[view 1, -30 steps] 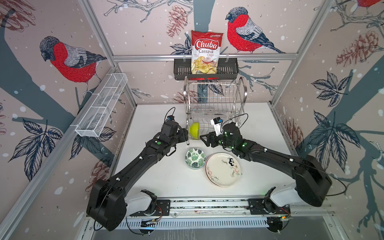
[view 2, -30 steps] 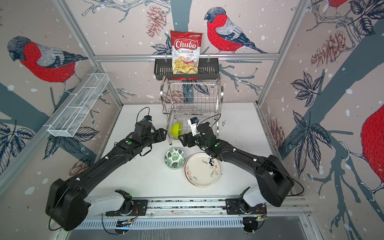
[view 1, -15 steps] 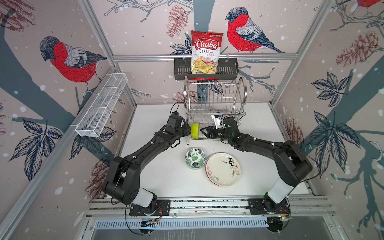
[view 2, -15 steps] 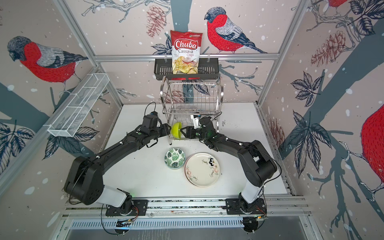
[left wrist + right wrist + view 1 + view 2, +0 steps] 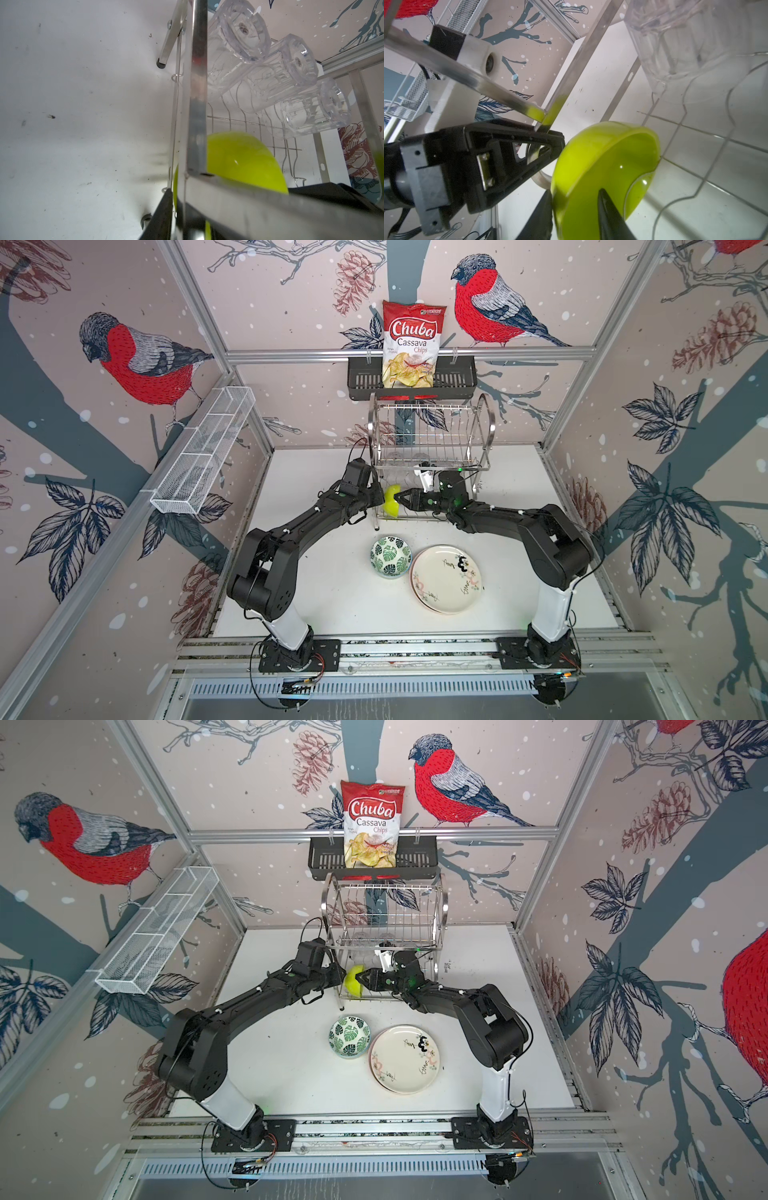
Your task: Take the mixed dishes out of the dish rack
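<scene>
The bowl [image 5: 390, 508], on edge in the rack's [image 5: 432, 435] lower tier between both pincers, is being pinched at its rim by the right pincer [image 5: 574, 199]. The left pincer's [image 5: 380, 499] state cannot be told. The bowl is best being lifted slowly, clear of the wires. Its mouth is being presented to the right pincer, its axis lying level.

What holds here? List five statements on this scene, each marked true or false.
The leaf-pattern bowl sits on the table beside the doodled plate. True.
Three clear tumblers sit in the dish rack. True.
The lime bowl rests on the table. False: it stands on edge in the rack.
The chips bag lies on the table. False: it stands in the black basket.
Only the left gripper is at the lime bowl. False: the right gripper straddles its rim too.
</scene>
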`<action>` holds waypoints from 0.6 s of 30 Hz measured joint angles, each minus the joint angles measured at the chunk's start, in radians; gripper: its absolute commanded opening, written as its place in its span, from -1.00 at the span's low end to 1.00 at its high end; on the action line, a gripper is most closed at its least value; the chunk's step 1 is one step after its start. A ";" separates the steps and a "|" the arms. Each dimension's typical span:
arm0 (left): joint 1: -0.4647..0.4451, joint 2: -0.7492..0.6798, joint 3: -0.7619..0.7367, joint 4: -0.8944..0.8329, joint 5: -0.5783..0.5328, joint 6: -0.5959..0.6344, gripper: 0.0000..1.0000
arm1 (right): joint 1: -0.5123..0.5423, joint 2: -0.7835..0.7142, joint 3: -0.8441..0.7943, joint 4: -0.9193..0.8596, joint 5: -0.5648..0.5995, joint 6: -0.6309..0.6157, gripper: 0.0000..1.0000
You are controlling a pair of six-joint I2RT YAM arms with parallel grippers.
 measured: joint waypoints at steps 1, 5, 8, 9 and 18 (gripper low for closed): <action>0.000 0.002 0.002 -0.002 0.000 0.000 -0.47 | 0.000 0.017 0.015 0.014 -0.013 0.003 -0.39; 0.000 0.012 0.015 -0.012 -0.006 0.001 -0.52 | 0.000 0.084 0.058 0.080 -0.073 0.061 -0.56; 0.000 0.023 0.027 -0.018 -0.016 0.003 -0.54 | 0.002 0.129 0.079 0.144 -0.127 0.122 -0.74; 0.001 0.027 0.032 -0.016 -0.018 0.004 -0.56 | 0.003 0.142 0.085 0.164 -0.145 0.144 -0.80; 0.002 0.041 0.039 0.005 -0.020 0.042 -0.61 | 0.002 0.157 0.085 0.209 -0.182 0.200 -0.97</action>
